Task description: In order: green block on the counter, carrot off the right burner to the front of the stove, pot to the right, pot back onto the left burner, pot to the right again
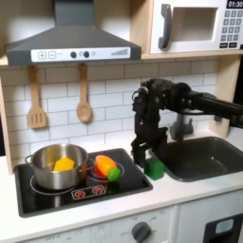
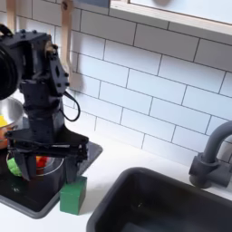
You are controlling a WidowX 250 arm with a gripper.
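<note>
The green block [image 1: 154,170] [image 2: 73,194] stands on the counter [image 1: 185,193] [image 2: 104,172], right at the stove's [image 1: 131,178] [image 2: 32,195] edge on the right in both exterior views. My gripper [image 1: 144,157] [image 2: 47,161] hangs just above it, open, with one finger [image 2: 79,161] over the block and apart from it. On the burner nearer the block lies the carrot [image 1: 103,167], its light green end [image 2: 15,166] toward the front. The steel pot [image 1: 55,166] [image 2: 8,112] sits on the other burner with a yellow piece [image 1: 63,164] inside.
A dark sink [image 1: 204,157] [image 2: 163,204] with a faucet [image 1: 184,124] [image 2: 212,159] takes up the counter beyond the block. A spatula [image 1: 36,102] and a wooden spoon [image 1: 84,95] hang on the tiled wall. The range hood [image 1: 71,43] overhangs the stove.
</note>
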